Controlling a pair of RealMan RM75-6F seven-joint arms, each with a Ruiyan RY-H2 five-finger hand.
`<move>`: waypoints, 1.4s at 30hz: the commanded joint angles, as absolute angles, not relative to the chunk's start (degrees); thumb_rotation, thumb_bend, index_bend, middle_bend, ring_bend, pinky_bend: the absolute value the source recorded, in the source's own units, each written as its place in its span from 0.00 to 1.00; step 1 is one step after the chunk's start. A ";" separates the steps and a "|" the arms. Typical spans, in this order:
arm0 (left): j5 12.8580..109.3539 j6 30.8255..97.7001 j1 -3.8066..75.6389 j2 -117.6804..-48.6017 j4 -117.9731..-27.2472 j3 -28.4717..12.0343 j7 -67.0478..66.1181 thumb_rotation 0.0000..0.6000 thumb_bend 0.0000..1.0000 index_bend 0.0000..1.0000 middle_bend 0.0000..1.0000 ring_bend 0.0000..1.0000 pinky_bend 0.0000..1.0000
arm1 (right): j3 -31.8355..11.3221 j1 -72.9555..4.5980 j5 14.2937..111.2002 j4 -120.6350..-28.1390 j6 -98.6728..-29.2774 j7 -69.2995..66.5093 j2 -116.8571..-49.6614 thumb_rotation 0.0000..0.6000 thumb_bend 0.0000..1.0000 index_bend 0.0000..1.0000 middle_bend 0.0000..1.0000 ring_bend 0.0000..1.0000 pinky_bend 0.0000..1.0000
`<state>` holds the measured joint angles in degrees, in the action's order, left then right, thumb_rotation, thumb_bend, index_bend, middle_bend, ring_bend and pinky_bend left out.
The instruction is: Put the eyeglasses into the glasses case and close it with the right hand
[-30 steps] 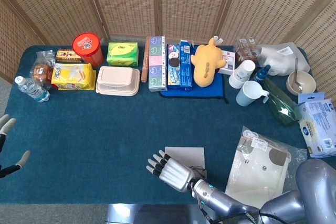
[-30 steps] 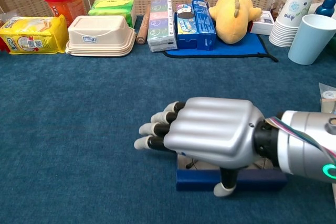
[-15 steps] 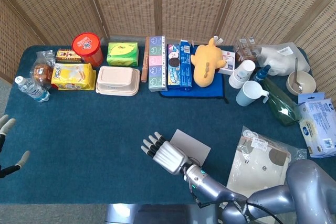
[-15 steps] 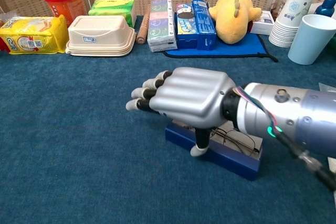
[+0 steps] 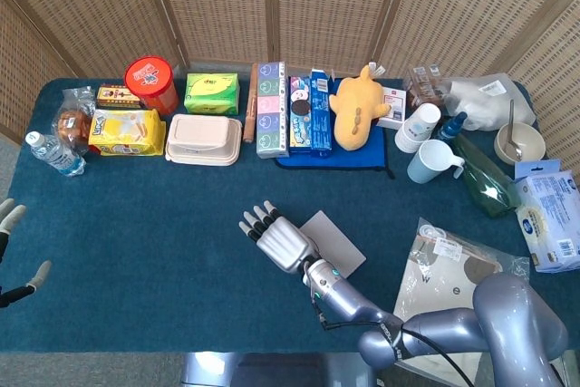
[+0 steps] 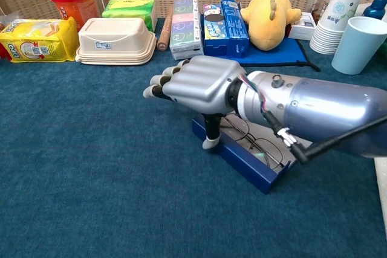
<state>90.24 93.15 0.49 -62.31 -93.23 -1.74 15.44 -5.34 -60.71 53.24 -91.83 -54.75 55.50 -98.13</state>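
Note:
The glasses case [image 6: 240,161] is a dark blue tray with a pale inside, lying open and at an angle on the blue cloth. Thin-framed eyeglasses [image 6: 257,143] lie inside it. My right hand [image 6: 196,83] hovers palm-down over the case's left end with its fingers stretched out to the left, holding nothing; its thumb hangs down against the case's front wall. In the head view my right hand [image 5: 276,240] covers part of the case [image 5: 333,242]. Only the fingertips of my left hand [image 5: 7,222] show at the far left edge, spread and holding nothing.
A row of goods lines the back: a red can [image 5: 150,82], a beige lunch box [image 5: 204,139], boxes, a yellow plush [image 5: 356,108] and cups [image 5: 433,160]. A plastic bag [image 5: 449,283] lies right of the case. A water bottle [image 5: 54,153] lies at the left.
My right hand has moved left and away from me. The case has turned with it, its left end now farther from me, and the eyeglasses show more fully.

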 commanded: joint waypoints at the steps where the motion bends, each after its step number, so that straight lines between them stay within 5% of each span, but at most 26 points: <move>1: 90.23 93.19 0.44 -62.28 -93.28 -1.74 15.39 1.00 0.28 0.05 0.02 0.00 0.00 | -6.24 -61.40 52.59 -90.68 -54.19 55.01 -98.64 0.85 0.00 0.00 0.01 0.00 0.12; 17: 90.00 92.67 0.60 -62.40 -93.58 -1.84 14.72 1.00 0.28 0.05 0.02 0.00 0.00 | -9.10 -62.97 51.20 -85.09 -53.57 52.20 -97.81 0.86 0.00 0.00 0.01 0.00 0.12; 42: 90.75 92.52 0.89 -62.61 -94.16 -1.70 14.18 1.00 0.28 0.04 0.02 0.00 0.00 | -7.38 -60.16 49.15 -77.38 -54.65 50.89 -95.15 0.85 0.00 0.00 0.01 0.00 0.11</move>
<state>90.74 92.51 0.88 -62.61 -94.16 -1.70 14.17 -7.51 -60.28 49.26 -77.44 -54.56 50.78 -95.28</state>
